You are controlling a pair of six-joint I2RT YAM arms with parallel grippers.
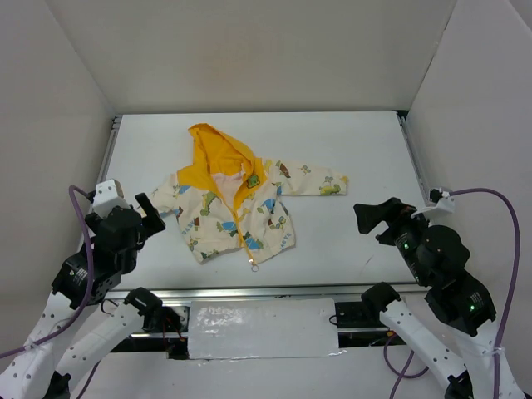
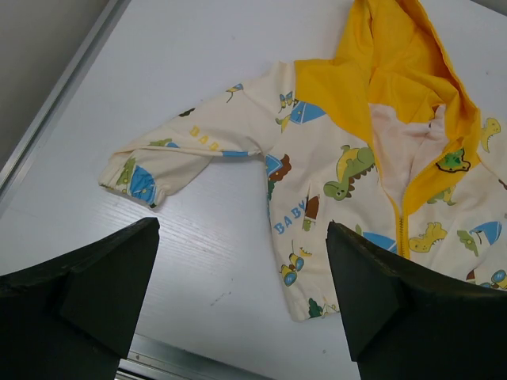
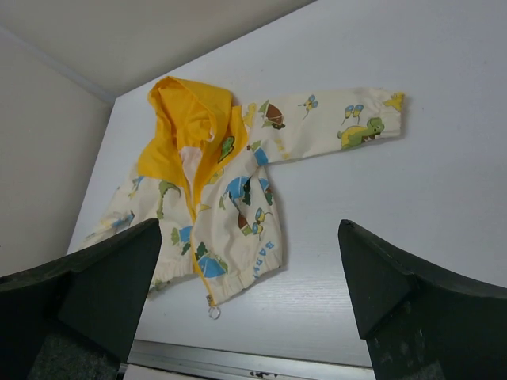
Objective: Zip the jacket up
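The jacket (image 1: 237, 208) lies flat, front up, on the white table, its yellow hood (image 1: 218, 150) pointing away from me. One sleeve stretches right (image 1: 320, 183) and the other is bent at the left (image 1: 170, 195). The yellow zipper (image 1: 243, 224) runs down the front to the hem, where a small metal ring pull (image 1: 252, 264) sticks out. The collar lies spread open. My left gripper (image 1: 151, 218) is open and empty, left of the jacket. My right gripper (image 1: 371, 220) is open and empty, well to its right. The jacket (image 2: 317, 158) and zipper (image 2: 402, 226) show in the left wrist view (image 2: 242, 237). The jacket (image 3: 230, 198) and ring pull (image 3: 212, 311) show in the right wrist view (image 3: 249, 229).
A metal rail (image 1: 249, 293) runs along the table's near edge, with a white taped sheet (image 1: 262, 328) just below it. Another rail (image 1: 106, 158) lines the left side. White walls enclose the table on the left, back and right.
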